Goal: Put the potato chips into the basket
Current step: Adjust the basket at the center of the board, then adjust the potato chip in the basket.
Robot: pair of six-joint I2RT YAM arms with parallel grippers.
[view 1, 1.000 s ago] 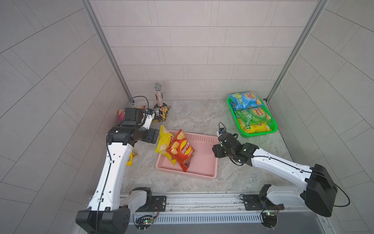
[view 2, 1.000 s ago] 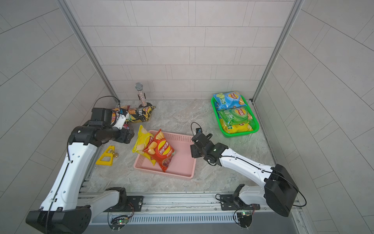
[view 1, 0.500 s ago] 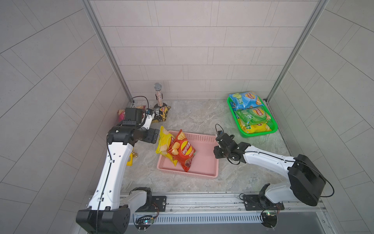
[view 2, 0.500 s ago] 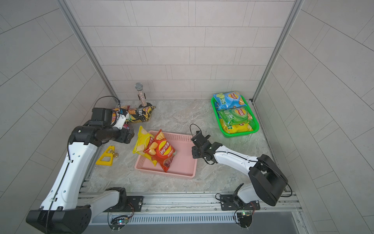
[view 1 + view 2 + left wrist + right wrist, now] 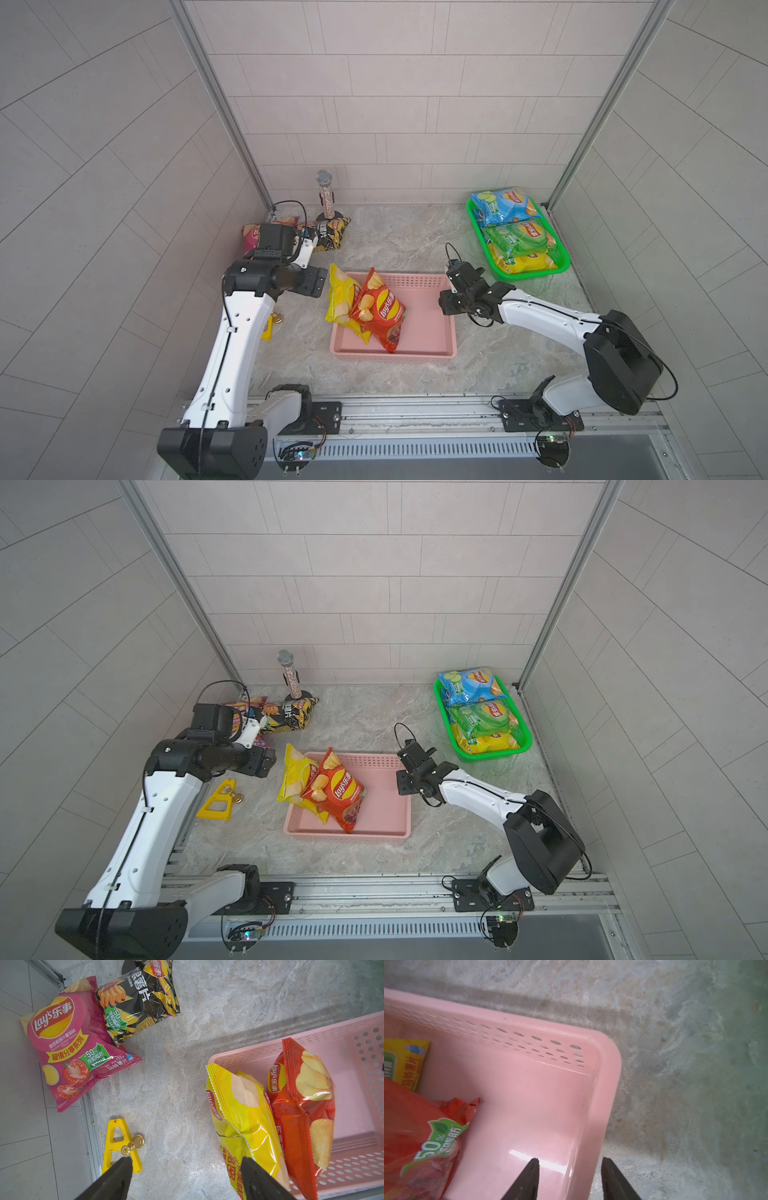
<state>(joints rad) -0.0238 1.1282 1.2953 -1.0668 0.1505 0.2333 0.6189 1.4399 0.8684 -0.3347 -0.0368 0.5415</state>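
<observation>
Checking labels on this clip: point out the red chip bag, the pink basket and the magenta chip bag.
red chip bag (image 5: 385,309): in a top view, its logo.
pink basket (image 5: 428,326): in a top view, bare floor.
magenta chip bag (image 5: 71,1045): left wrist view, front middle.

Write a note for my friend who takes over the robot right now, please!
Left tool: open, empty, above the grey marbled table beside the pink perforated plastic basket.
Right tool: open, empty, jaws either side of that basket's wall.
Done: glossy red chip bag and glossy yellow chip bag are in the pink basket, the yellow one leaning over its rim.
Left: magenta chip bag and black chip bag on the table. Blue chip bag, green chip bag and second yellow chip bag sit in the green plastic tray; probably they go too.
</observation>
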